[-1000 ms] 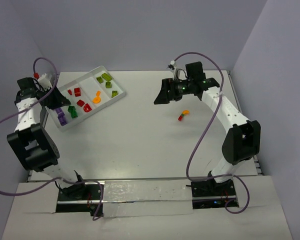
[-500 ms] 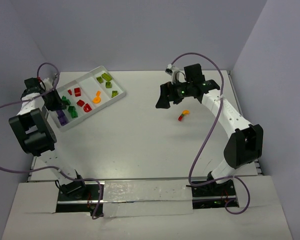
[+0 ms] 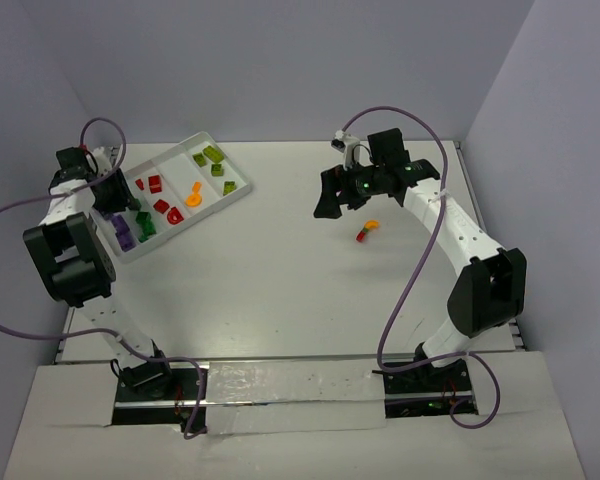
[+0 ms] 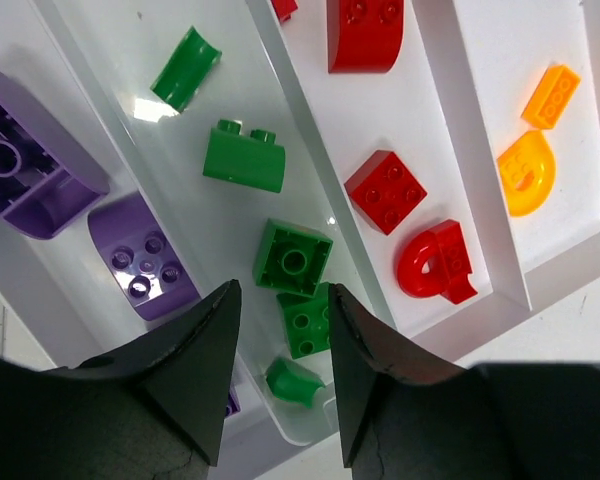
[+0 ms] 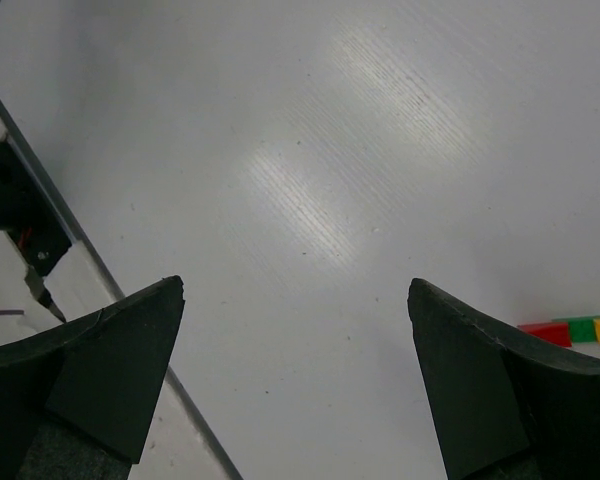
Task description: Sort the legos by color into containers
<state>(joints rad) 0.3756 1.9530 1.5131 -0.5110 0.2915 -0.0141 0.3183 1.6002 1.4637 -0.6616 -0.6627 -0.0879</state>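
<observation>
We see a white left arm (image 3: 107, 318) and right arm (image 3: 446, 221), black joints, purple cables (image 3: 382, 108), and black wedge-shaped tool fingers (image 4: 185, 370).

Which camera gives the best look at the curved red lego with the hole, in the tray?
The left wrist view: the curved red lego sits close up there, its hole clear. The top external view shows it only as a tiny red speck. The right wrist view misses it.

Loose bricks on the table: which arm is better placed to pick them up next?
Right. Its open hand hovers close to the loose bricks, while the left hand is across the table over the tray.
</observation>
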